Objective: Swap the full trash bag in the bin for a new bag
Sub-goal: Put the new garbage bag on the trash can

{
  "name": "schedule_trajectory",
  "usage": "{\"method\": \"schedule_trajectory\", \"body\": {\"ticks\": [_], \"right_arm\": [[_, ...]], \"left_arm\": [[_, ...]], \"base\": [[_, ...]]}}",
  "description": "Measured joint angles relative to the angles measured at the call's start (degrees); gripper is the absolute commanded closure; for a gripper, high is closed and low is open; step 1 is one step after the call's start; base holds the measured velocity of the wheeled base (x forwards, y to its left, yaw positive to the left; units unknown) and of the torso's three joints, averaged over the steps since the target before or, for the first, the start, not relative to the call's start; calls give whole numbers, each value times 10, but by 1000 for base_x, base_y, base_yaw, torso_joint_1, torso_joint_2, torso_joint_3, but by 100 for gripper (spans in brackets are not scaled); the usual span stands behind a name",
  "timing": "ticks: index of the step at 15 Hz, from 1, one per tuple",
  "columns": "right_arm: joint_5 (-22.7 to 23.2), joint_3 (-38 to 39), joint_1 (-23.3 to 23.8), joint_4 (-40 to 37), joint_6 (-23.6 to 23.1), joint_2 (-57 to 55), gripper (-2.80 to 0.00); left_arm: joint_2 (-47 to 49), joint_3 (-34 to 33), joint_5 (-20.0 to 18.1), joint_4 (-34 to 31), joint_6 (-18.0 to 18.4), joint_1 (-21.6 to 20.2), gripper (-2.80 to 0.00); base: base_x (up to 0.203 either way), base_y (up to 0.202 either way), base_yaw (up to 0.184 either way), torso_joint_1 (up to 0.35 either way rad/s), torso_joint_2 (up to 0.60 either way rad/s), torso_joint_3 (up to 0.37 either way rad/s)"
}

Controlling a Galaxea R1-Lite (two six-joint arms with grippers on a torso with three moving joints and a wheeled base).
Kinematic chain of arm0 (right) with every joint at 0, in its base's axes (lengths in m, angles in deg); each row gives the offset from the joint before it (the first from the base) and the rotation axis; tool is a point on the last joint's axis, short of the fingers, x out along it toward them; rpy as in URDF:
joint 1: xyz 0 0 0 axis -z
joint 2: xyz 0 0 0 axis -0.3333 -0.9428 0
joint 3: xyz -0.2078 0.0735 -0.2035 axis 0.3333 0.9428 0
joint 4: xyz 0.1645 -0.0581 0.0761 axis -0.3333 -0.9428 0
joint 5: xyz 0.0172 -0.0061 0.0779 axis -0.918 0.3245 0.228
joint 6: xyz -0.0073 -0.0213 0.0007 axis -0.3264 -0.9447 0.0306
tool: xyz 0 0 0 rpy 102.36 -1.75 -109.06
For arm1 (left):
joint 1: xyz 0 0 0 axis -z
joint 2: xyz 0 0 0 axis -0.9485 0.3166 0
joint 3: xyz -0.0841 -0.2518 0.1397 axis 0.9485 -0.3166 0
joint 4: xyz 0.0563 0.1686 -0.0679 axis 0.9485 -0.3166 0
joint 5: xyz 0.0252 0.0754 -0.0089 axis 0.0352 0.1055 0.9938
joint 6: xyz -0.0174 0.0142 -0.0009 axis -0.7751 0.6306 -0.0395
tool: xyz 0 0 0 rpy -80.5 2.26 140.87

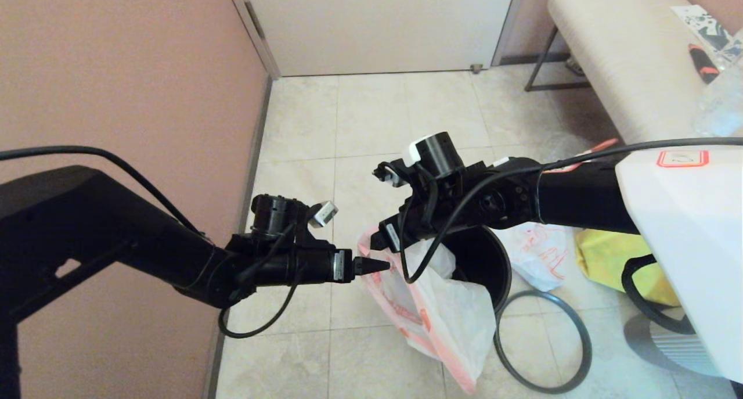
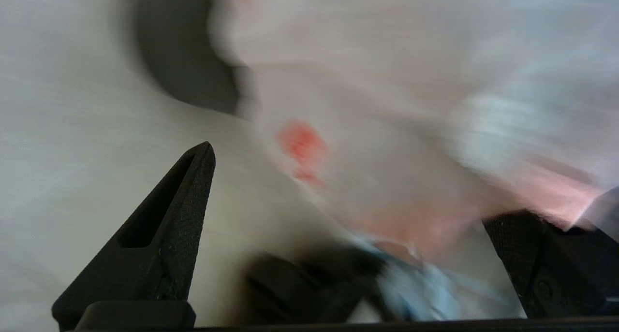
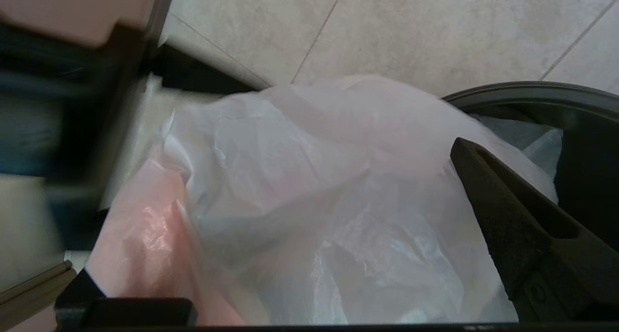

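Head view: the round black plastic bin (image 1: pixel 490 265) stands on the tiled floor; the new bag (image 1: pixel 447 312) – thin, crinkled white film with orange-red print – drapes over its near rim, and the lumpy full trash bag (image 1: pixel 537 254) lies to its right.

Wrist views: the left end effector (image 2: pixel 358 196) and right end effector (image 3: pixel 300 254) both gape wide – neither grips anything.

Tiled floor (image 1: pixel 371 126) bears bin (image 1: pixel 493 265), hoop (image 1: pixel 545 344), full trash bag (image 1: pixel 537 254)
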State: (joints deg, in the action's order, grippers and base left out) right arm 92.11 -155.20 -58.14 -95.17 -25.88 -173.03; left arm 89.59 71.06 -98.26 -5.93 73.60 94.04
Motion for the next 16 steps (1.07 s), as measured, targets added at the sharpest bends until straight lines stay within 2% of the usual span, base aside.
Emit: {"method": "schedule_trajectory", "body": {"ticks": [1,2,3,4,9,14,16], "right_arm": [[0,0,0,0,0,0,-280],[0,0,0,0,0,0,-280],[0,0,0,0,0,0,-280],[0,0,0,-1,0,0,-280],[-1,1,0,-21,3,6,-280],[0,3,-1,-120,17,33,-280],[25,6,1,-167,31,50,-280]], "left_arm": [[11,-3,40,34,-1,7,-280],[22,-6,76,67,-1,13,0],[31,-9,101,92,-1,17,0],[35,-13,109,106,-2,19,0],[25,-36,108,129,-4,21,0],[11,-36,107,129,-12,21,0],[10,-36,103,129,-12,21,0]], "base": [[0,0,0,0,0,0],[0,0,0,0,0,0],[0,0,0,0,0,0],[0,0,0,0,0,0],[0,0,0,0,0,0],[0,0,0,0,0,0],[0,0,0,0,0,0]]}}
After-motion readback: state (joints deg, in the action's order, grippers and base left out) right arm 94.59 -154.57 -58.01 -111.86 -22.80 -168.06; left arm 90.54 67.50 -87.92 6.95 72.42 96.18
